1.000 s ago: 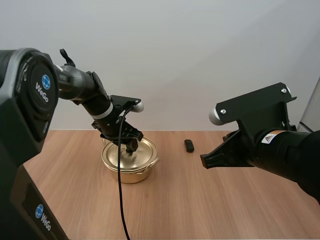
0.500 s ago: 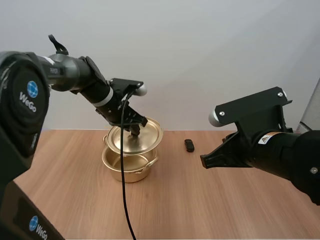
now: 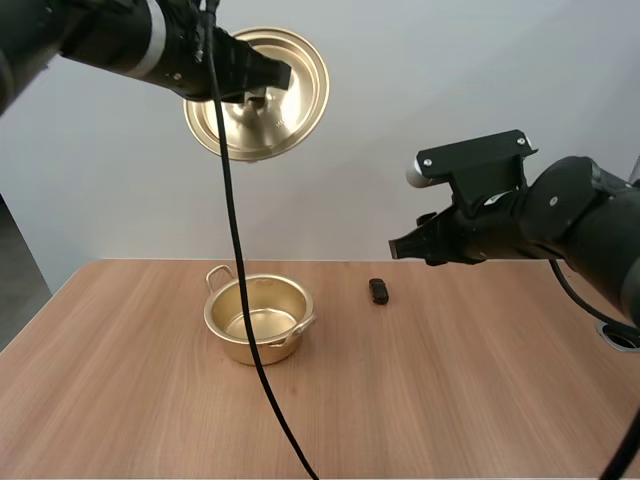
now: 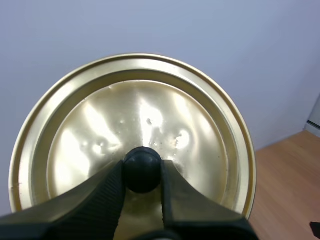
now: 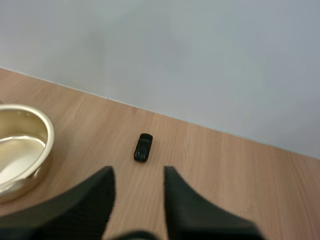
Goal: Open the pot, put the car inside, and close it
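Seen from above, the left gripper [image 3: 262,88] holds the lid [image 3: 300,70] high over the table [image 3: 450,400], tilted on edge. The open pot [image 3: 280,325] sits below. The car [image 3: 378,291] lies right of the pot, its long axis running toward the wall, and the right gripper [image 3: 398,247] hangs above it, slightly to its right.

At the left wrist, the fingers clench the lid's black knob [image 4: 142,167].

At the right wrist, the fingers stand apart with the car ahead, lengthwise. I cannot tell which end is its front.
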{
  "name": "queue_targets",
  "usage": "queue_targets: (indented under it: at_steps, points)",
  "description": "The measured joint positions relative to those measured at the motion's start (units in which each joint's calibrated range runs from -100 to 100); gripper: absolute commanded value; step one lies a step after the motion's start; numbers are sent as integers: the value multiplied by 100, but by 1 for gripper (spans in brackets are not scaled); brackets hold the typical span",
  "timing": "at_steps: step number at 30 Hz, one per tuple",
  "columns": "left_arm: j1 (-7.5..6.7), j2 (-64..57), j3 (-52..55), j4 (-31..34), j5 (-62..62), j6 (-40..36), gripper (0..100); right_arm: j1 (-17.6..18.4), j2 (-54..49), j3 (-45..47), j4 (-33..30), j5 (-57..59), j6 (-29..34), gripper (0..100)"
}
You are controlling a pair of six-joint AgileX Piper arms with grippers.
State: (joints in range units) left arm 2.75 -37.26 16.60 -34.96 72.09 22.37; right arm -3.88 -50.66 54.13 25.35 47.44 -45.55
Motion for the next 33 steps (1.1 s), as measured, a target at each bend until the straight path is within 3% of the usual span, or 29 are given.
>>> queue_targets:
  at_steps: [6, 10, 12, 15, 17, 20, 27, 33]
  points:
    - [511, -1147, -186, 304, -36, -335, 0, 117, 1138, -939, 157, 18, 0, 100]
    - [713, -1858, -221, 207, 258, -380, 0, 213, 1907, -1417, 270, -178, 0, 100]
    - [722, -2139, -221, 207, 324, -380, 0, 282, 2314, -1572, 218, -368, -71, 100]
    - [722, -2215, -221, 207, 331, -380, 0, 385, 2853, -1643, 194, -663, -80, 73]
    - [722, -2203, -221, 244, 331, -380, 0, 430, 3113, -1643, 194, -926, -80, 65]
    - [722, -2203, -221, 341, 377, -380, 0, 497, 3351, -1643, 194, -1370, -119, 68]
    - [798, -2190, -221, 379, 658, -380, 0, 498, 3779, -1643, 194, -1926, -335, 90]
    - [861, -2190, -221, 349, 716, -394, 0, 498, 4234, -1643, 194, -2253, -335, 90]
